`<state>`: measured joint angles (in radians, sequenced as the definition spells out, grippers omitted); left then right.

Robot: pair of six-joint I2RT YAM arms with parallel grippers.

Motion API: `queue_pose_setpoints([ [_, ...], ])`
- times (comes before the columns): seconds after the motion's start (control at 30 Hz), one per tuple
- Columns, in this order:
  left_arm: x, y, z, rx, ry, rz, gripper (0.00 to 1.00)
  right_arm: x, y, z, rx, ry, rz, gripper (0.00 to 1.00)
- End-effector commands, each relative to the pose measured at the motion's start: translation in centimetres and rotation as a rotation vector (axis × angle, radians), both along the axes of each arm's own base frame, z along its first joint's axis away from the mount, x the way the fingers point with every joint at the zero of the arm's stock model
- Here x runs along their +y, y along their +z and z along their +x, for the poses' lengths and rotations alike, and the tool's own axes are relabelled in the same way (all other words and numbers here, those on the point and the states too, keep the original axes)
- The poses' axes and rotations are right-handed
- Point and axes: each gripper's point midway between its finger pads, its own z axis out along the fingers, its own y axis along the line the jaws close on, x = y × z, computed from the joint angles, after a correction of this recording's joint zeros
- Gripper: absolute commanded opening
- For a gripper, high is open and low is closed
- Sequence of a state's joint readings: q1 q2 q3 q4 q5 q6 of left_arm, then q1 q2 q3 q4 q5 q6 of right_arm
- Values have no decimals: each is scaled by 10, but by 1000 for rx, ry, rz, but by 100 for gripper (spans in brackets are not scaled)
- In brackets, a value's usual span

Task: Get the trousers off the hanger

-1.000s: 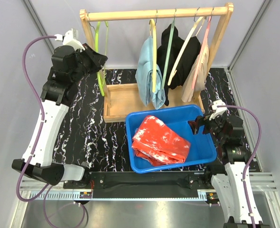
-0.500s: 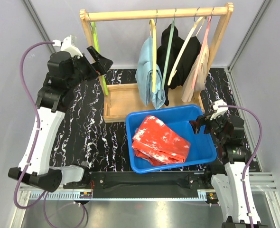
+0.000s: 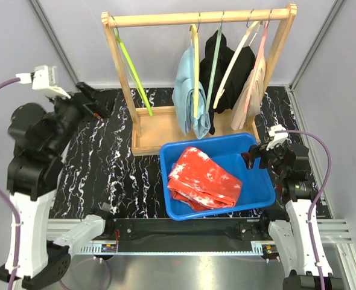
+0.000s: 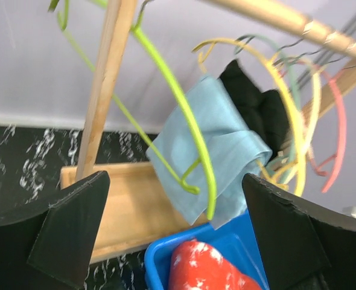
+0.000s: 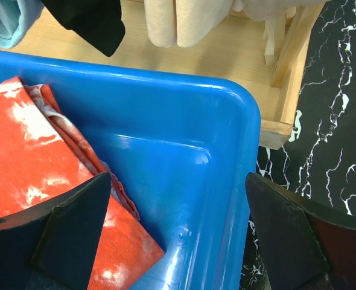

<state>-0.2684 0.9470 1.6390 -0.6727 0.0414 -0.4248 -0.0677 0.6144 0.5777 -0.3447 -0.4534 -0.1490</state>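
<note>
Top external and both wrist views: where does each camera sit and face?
Top external: above and behind, looking down on rack, blue bin, left gripper, right gripper.
Left wrist: raised, facing the rack; own open fingers frame green hanger, light blue trousers.
Right wrist: low, looking into the bin's corner; own open fingers.
Shared: red trousers in all three.

Black fingers, white arms, purple cables

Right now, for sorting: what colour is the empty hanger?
The empty hanger is lime green, clearest in the left wrist view.
</note>
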Motion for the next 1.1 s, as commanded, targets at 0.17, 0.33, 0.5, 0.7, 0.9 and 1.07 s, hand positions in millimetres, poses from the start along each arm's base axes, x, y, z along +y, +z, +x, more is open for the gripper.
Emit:
queue_pose_setpoints([
  [0.17, -45, 65, -26, -184, -289, -98, 99, -13, 16, 9, -53, -88, 1, 100],
  [0.33, -75, 73, -18, -150, -445, -186, 99, -15, 20, 8, -73, -112, 12, 100],
  [0.5, -112, 68, 4, -89, -489, -162, 99, -16, 22, 6, -86, -123, 27, 100],
  [0.7, -161, 51, 42, 24, -448, -93, 99, -16, 25, 3, -104, -132, 42, 100],
  [0.9, -182, 23, 88, 95, -297, 24, 96, -16, 31, 1, -128, -136, 46, 100],
  [1.07, -206, -1, 109, 123, -271, 110, 94, -16, 34, -1, -143, -138, 48, 100],
])
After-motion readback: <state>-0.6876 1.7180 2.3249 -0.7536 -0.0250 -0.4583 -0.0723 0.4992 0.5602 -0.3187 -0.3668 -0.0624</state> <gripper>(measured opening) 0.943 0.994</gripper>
